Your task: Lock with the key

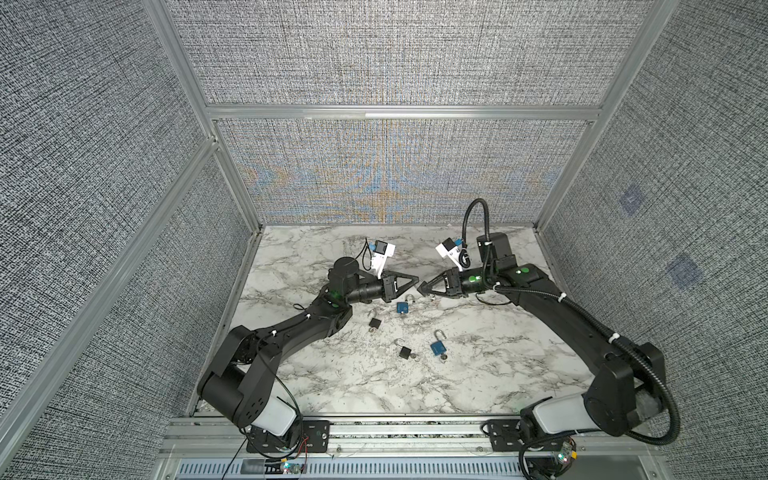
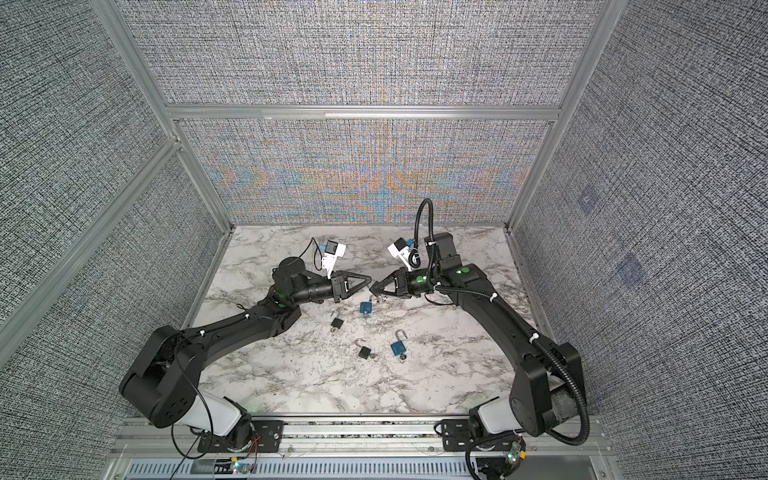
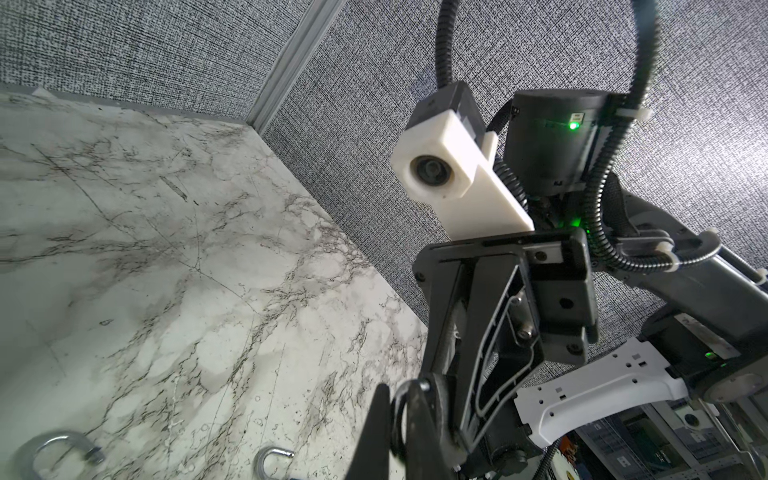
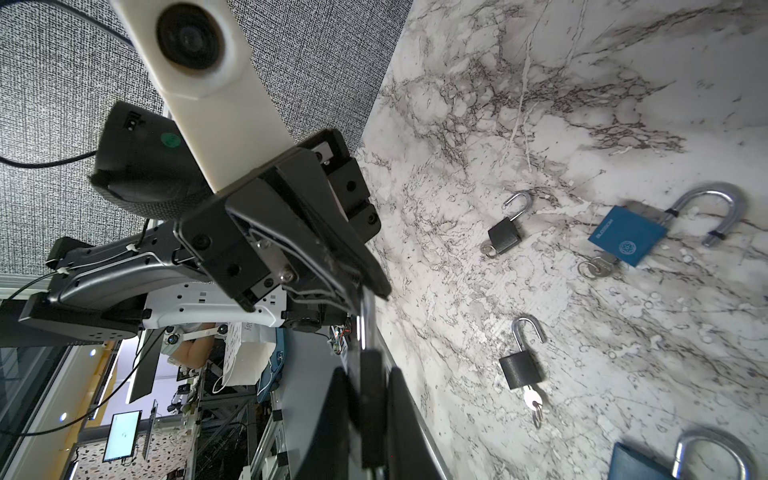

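Observation:
Above the table's middle, in both top views, my left gripper (image 1: pixel 416 282) (image 2: pixel 369 277) and right gripper (image 1: pixel 421 288) (image 2: pixel 371 286) meet tip to tip. In the right wrist view my right gripper (image 4: pixel 370 374) is shut on a small black padlock (image 4: pixel 372 399). Its silver shackle (image 4: pixel 365 328) points at the left gripper's tips (image 4: pixel 376 286). In the left wrist view my left gripper (image 3: pixel 399 401) is shut on a metal loop (image 3: pixel 423 386), apparently that shackle. The held padlock's key is hidden.
On the marble table (image 1: pixel 478 374) lie two blue padlocks (image 1: pixel 402 307) (image 1: pixel 437 348) and two black padlocks (image 1: pixel 375 323) (image 1: pixel 405 352), all with open shackles. A key (image 4: pixel 532 400) sticks out of one black padlock (image 4: pixel 521 371). Fabric walls stand on three sides.

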Available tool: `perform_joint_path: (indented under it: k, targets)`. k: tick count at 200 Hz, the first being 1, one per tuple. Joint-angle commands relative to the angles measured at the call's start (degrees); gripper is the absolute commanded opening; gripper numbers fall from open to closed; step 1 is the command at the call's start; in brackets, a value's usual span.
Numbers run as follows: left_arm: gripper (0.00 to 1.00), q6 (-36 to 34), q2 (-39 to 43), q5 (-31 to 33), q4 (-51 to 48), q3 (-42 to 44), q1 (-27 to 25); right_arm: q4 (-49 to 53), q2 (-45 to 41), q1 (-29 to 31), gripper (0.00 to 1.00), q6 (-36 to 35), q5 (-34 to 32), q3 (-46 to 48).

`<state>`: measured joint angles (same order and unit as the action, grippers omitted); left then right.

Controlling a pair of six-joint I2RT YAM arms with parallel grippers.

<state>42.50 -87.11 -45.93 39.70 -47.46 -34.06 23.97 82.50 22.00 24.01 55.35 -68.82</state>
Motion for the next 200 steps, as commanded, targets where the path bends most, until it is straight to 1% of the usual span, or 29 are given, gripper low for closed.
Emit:
perform_joint_path:
  k: [1,28,44,52,63,71,77,115,151,200]
  targets:
    - [0.00,0.7,-0.1,-7.3,-3.1,0.5,-1.3,-11.8,0.0,0.5,0.00,-1.1,3.2,-1.4]
    - [0.00,2.6,-0.5,-8.7,-0.5,-0.2,-0.2,-9.1,-0.3,0.8,0.00,-2.8,2.8,-1.4]
    - [0.00,5.1,-1.1,-10.3,2.5,-0.5,1.1,-7.8,-0.4,1.0,0.00,-3.5,2.6,-1.1]
    - [0.07,6.5,-1.3,-11.2,4.4,-0.5,1.8,-7.5,-0.7,1.0,0.00,-3.6,2.5,-0.8]
    - [0.12,8.6,-1.5,-11.9,7.3,-0.2,2.7,-7.3,-0.9,1.0,0.00,-3.7,2.4,-0.3]
    - [0.20,9.7,-1.6,-12.3,8.9,-0.1,3.3,-7.0,-1.1,1.0,0.00,-3.7,2.3,0.0]
    - [0.22,9.9,-1.6,-12.3,9.2,-0.1,3.7,-6.9,-1.1,1.0,0.00,-3.8,2.1,0.1]
    - [0.23,9.1,-1.4,-12.6,8.0,-0.9,4.2,-6.3,-1.1,1.1,0.00,-4.2,2.0,0.1]
    - [0.21,8.2,-1.1,-12.1,7.3,-1.4,4.2,-5.8,-0.9,1.1,0.00,-4.6,2.0,0.0]
    - [0.21,9.1,-1.9,-12.0,8.4,-2.5,4.2,-5.0,-0.9,1.6,0.00,-5.1,2.0,0.2]
